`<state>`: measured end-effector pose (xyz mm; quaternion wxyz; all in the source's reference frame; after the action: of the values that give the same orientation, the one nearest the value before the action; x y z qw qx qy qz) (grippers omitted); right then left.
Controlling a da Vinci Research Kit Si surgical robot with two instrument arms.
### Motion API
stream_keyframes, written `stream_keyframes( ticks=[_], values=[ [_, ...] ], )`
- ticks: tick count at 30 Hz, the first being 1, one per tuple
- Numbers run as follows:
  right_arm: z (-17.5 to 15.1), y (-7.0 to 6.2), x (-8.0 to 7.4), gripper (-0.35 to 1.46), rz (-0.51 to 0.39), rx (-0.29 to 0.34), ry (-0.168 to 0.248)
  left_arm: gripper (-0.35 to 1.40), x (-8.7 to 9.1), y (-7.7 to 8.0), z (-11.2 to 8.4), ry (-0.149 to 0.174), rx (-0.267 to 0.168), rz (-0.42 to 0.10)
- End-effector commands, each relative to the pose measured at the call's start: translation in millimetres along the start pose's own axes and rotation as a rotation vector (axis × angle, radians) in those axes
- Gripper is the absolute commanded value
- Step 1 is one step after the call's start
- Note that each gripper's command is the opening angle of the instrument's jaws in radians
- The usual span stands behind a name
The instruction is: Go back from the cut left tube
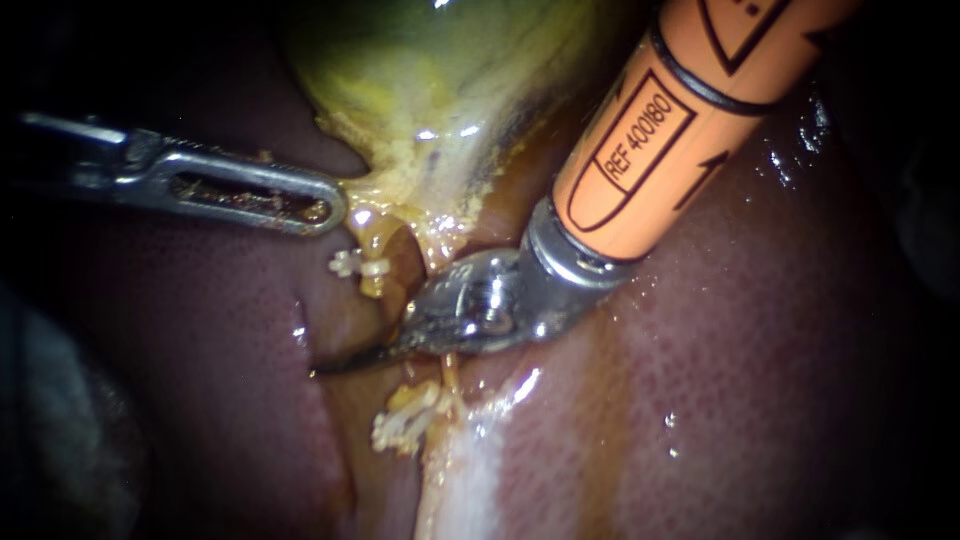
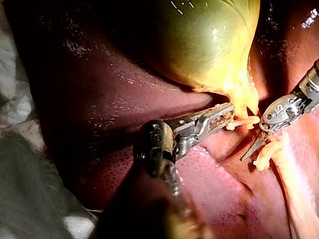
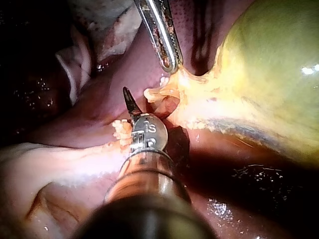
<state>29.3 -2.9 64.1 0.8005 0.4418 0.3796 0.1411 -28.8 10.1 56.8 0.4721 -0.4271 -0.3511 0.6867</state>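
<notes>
The cut tube shows as two stumps: an upper one [image 1: 378,258] hanging from the yellow-green gallbladder [image 1: 440,70] with a white clip [image 1: 352,265], and a lower one with white clips [image 1: 405,420] on the liver. My right instrument [image 1: 345,362], orange-shafted, lies across the gap between the stumps, its dark blades shut to one thin point. In the right wrist view those blades [image 3: 127,97] end just beside the clipped upper stump [image 3: 155,94]. My left instrument [image 1: 325,205] is shut on the yellow tissue at the gallbladder's neck.
Dark red liver [image 1: 750,350] lies all around, with a pale fatty band [image 1: 470,450] below the lower stump. A thin orange strand [image 1: 452,372] runs under the right instrument's wrist. White gauze [image 2: 15,104] lies beyond the liver's edge.
</notes>
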Motion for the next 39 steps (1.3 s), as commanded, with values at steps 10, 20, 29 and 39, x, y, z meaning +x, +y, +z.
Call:
stream_keyframes(
  ticks=[10, 20, 29, 39],
  values=[
    [-0.2, 0.1, 0.3, 0.96, 0.010, -0.109, 0.081, -0.35, 0.0, -0.1, 0.0, 0.000, 0.000, 0.001],
    [-0.4, -0.3, 0.8, 1.30, 0.015, -0.130, 0.098, -0.35, 0.0, -0.1, -0.1, -0.001, -0.001, 0.001],
    [-3.0, -3.0, 0.9, 1.43, -0.036, -0.217, 0.122, -0.35, 0.0, -0.3, -0.3, -0.002, -0.002, 0.007],
    [-10.6, -5.7, 0.1, 1.43, -0.200, -0.363, 0.048, -0.35, -0.1, -0.3, -0.3, -0.002, -0.002, 0.008]
  ],
)
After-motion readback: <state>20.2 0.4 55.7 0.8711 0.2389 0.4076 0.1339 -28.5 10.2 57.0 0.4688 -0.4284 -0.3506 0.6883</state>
